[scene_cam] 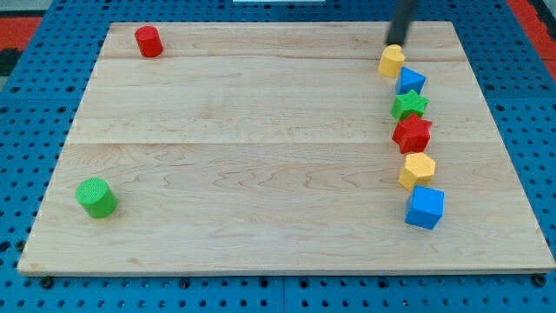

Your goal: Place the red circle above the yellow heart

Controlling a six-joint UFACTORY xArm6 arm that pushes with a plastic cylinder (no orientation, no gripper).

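My end effector is a bare rod, no jaws, holding nothing. My tip [397, 41] sits at the view's top right, just above the yellow heart [392, 61], about touching it. The red circle [148, 41] is well apart, at the surface's [243, 130] top left corner.

Plan, as I judge it: get round to the circle's left side, push it right along the top edge, stop just above the heart. Little room there, so go slow.

Clutter below the heart: blue triangle [411, 81], green star [409, 105], red star [412, 133], yellow hexagon [417, 169], blue cube [425, 207]. Green cylinder [95, 197] is clear of the route.
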